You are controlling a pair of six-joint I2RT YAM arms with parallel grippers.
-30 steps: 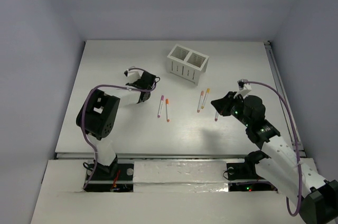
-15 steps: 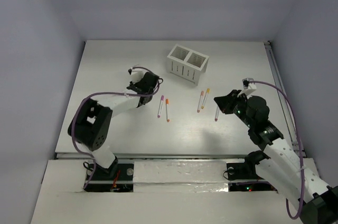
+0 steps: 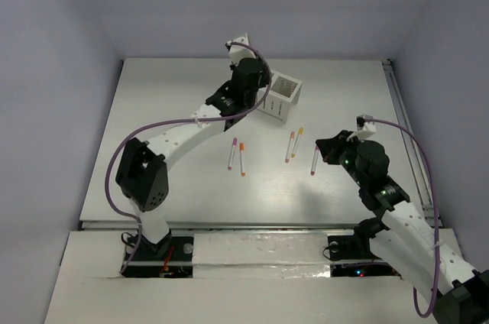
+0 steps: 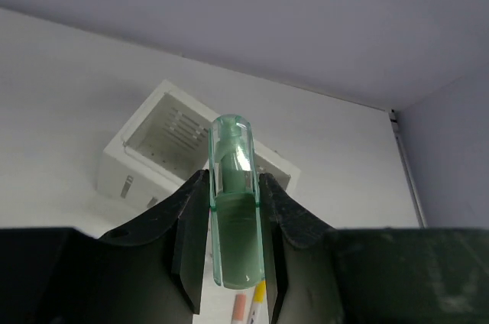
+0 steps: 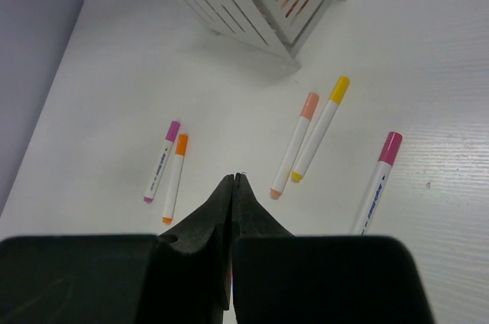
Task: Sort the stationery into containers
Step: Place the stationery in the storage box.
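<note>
Your left gripper [image 3: 256, 87] has swung from mid-table to over the white box [image 3: 286, 96] | top: pens [image 3: 241, 159] lie apart from the box, right gripper [image 3: 321, 144] near the magenta-capped pen [image 3: 314, 160] | left wrist: fingers pinch the mint-green piece [image 4: 235, 247], box beyond | right wrist: your jaws are pressed together, empty.

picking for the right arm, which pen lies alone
The magenta-capped pen, farthest right; the others lie paired: purple pen with orange pen, pink pen with yellow pen.

Robot lab test cell, white table [image 3: 153, 95], plain lilac-grey walls [image 3: 61, 34], cabled arms [image 3: 179, 134] bolted at its edge
</note>
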